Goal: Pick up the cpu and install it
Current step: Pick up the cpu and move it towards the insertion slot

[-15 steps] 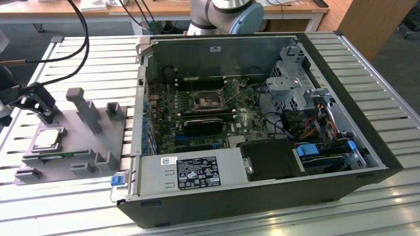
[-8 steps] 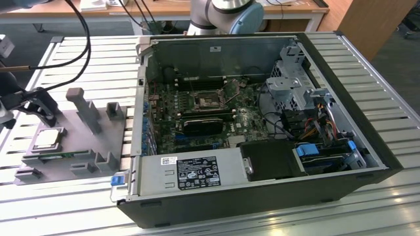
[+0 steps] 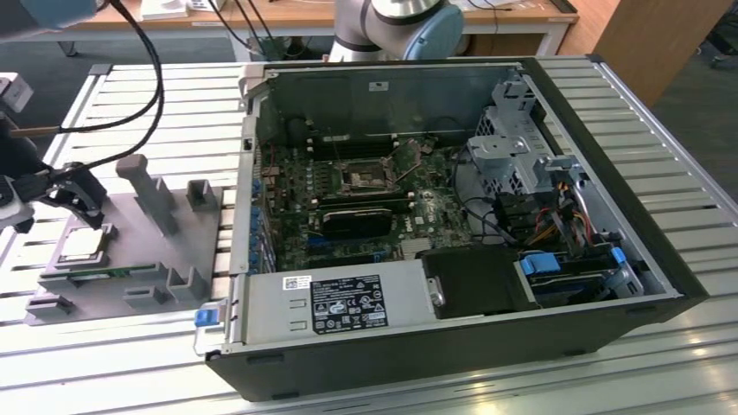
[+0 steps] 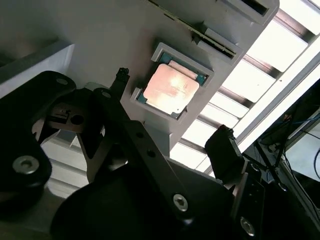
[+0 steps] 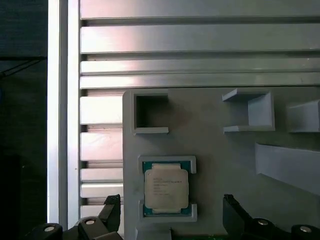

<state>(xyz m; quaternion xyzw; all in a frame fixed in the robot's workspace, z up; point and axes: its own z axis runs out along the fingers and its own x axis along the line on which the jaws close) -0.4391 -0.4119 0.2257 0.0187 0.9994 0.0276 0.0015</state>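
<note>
Aluminium slats form the counter, with a wooden desk and dark floor behind it. An open black computer case lies on the slats. On the exterior view's left sits a grey fixture plate. The cpu rests in a framed recess of that plate. The fingers are spread wide, holding nothing, one either side above the cpu.
</note>
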